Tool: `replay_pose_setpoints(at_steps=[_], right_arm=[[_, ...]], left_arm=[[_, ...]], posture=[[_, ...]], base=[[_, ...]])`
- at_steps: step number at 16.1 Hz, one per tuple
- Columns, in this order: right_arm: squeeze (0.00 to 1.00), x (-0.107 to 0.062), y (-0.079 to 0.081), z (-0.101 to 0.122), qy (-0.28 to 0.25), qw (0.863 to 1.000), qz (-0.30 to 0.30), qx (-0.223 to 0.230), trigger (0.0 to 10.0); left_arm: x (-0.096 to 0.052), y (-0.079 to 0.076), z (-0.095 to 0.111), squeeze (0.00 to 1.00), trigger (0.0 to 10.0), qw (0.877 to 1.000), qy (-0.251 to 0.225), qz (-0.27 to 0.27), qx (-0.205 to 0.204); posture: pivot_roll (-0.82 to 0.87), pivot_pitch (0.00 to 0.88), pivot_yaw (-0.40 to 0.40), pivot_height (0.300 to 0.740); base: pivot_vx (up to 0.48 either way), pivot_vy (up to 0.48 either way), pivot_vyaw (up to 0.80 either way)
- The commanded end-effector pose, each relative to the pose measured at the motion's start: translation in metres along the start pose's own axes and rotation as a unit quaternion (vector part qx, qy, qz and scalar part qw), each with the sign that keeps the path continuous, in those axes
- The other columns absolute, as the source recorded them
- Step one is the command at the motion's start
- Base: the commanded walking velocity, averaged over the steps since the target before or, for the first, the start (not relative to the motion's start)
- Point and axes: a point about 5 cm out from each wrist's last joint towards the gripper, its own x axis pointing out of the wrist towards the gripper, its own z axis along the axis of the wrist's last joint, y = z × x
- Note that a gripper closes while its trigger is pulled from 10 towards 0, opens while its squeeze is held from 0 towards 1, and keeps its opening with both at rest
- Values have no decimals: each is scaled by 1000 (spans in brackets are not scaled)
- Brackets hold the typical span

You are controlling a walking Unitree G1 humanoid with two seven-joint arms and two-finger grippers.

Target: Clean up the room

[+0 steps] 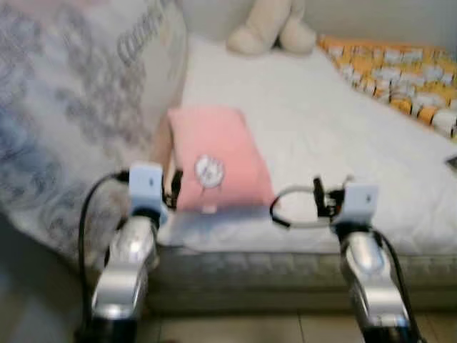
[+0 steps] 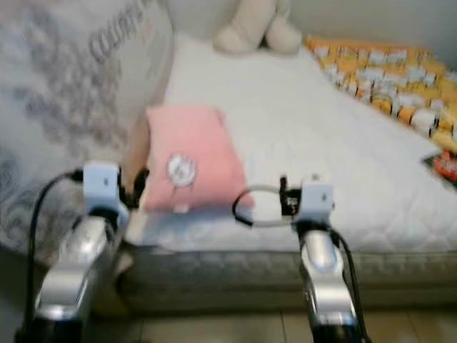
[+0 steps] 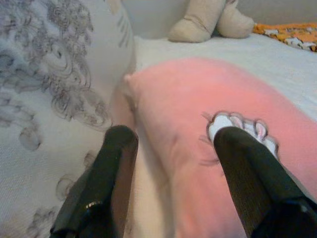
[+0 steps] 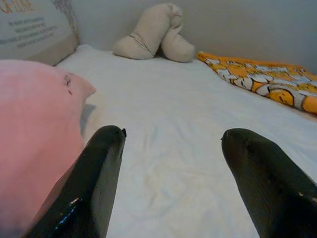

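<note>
A pink pillow (image 1: 218, 161) with a small white cartoon patch lies on the white mattress (image 1: 321, 114), close to its front edge. My left gripper (image 3: 176, 136) is open at the pillow's left side. One finger (image 3: 111, 163) is beside the pillow's edge and the other finger (image 3: 247, 168) is over its pink top. My right gripper (image 4: 173, 134) is open just right of the pillow, low over bare mattress, with nothing between its fingers.
A big grey-patterned white cushion stands upright at the left, against the pillow. A beige plush toy (image 1: 271, 28) sits at the head of the bed. An orange patterned blanket (image 1: 400, 68) lies at the far right, with a small dark-red packet (image 2: 446, 164) near it. Tiled floor (image 1: 235, 329) runs below the bed edge.
</note>
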Motion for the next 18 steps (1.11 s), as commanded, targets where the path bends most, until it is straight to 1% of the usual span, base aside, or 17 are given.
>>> replay_pose_setpoints(at_steps=[1,2,3,4,5,8,9,11,13,16,18], right_arm=[[0,3,9,2,3,1000,17,3,10000],[0,5,10,2,7,1000,18,5,10000],[0,9,9,4,10,1000,18,16,10000],[1000,11,8,5,11,1000,14,25,10000],[1000,15,4,8,7,999,5,40,10000],[1000,19,1,11,2,1000,5,26,10000],[0,21,2,12,4,1000,9,25,10000],[0,27,6,16,6,999,22,40,10000],[0,31,7,18,7,998,30,51,10000],[0,37,8,19,10,998,39,46,10000],[0,39,10,19,11,998,48,44,10000]], left_arm=[[3,9,-1,0,10000,1000,3,21,22],[4,9,-1,0,10000,1000,3,20,24],[5,9,0,824,10000,1000,-3,19,11],[5,9,1,1000,10000,1000,-5,18,6],[7,8,3,1000,10000,1000,-6,14,-2],[10,7,4,1000,10000,1000,-6,12,-2],[12,7,3,0,10000,1000,-2,12,-4],[15,9,4,0,10000,1000,2,20,-20],[16,11,6,0,10000,999,-1,26,-25],[17,13,8,0,10000,999,-5,33,-27],[18,12,9,0,10000,999,-3,36,-37]], posture=[[14,0,-34,740],[14,0,-34,740],[9,0,-30,740],[9,0,-30,740],[8,0,-29,740],[8,0,-31,740],[10,0,-32,740],[12,0,-33,740],[18,0,-37,740],[23,0,-44,740],[26,0,-49,740]], base=[[0,0,0],[0,0,0],[0,0,0],[0,0,0],[0,0,0],[0,0,0],[0,0,0],[0,0,0],[454,0,0],[458,0,0],[433,0,0]])
